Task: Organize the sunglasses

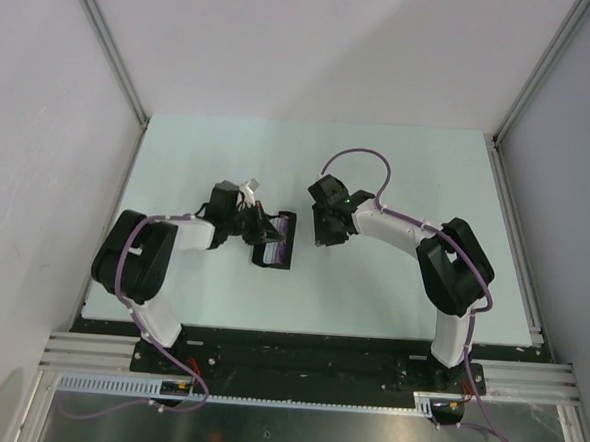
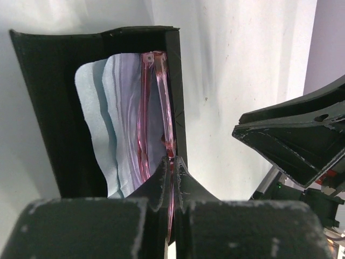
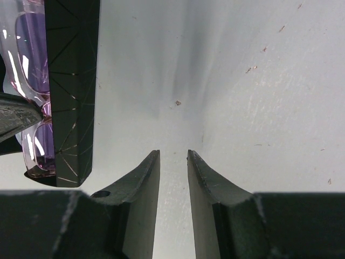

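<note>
The sunglasses (image 2: 159, 91) have a pale pink frame and purple lenses (image 3: 29, 48). They stand on edge inside the open black case (image 2: 48, 108), against its right wall, over a pale blue cloth (image 2: 102, 108). My left gripper (image 2: 172, 162) is shut at the frame's middle. In the top view the left gripper (image 1: 260, 225) is at the case (image 1: 273, 254), left of the table's middle. My right gripper (image 3: 173, 154) is open by a narrow gap and empty, over bare table just right of the case (image 3: 70, 91). It also shows in the top view (image 1: 321, 233).
The right gripper's fingers (image 2: 291, 145) show close on the right in the left wrist view. A left finger (image 3: 16, 116) shows beside the case in the right wrist view. The pale table (image 1: 428, 169) is walled at the back and both sides.
</note>
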{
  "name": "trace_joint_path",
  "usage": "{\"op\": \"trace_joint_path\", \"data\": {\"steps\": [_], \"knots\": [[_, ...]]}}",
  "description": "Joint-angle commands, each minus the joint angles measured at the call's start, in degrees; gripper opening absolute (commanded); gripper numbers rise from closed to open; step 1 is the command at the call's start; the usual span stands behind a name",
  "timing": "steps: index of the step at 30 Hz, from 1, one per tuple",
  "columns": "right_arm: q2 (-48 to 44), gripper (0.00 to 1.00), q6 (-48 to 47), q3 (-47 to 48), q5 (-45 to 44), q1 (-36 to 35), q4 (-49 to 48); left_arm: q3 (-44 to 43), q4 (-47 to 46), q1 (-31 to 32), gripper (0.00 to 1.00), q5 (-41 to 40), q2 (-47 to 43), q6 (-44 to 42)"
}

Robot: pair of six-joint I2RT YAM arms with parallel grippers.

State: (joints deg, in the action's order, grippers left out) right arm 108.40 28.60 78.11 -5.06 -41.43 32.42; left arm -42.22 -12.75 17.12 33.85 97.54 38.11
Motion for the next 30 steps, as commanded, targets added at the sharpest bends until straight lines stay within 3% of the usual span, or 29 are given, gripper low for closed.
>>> {"op": "trace_joint_path", "data": {"steps": [1,19,26,30], "knots": [[-1.3,0.32,-0.5,-0.1,-0.2,0.1,-0.7,0.9,-4.7,-0.1,0.0,3.9,1.1,1.4],[-1.4,0.32,-0.6,-0.1,0.0,0.2,-1.1,3.9,-7.5,-0.1,0.01,-0.2,2.0,3.1],[-1.4,0.32,-0.6,-0.1,0.2,0.3,-1.3,4.1,-6.8,-0.1,0.3,-0.5,1.4,2.6],[-1.3,0.32,-0.6,-0.1,0.2,0.3,-1.4,4.0,-6.6,-0.1,0.34,-0.6,0.9,2.6]]}}
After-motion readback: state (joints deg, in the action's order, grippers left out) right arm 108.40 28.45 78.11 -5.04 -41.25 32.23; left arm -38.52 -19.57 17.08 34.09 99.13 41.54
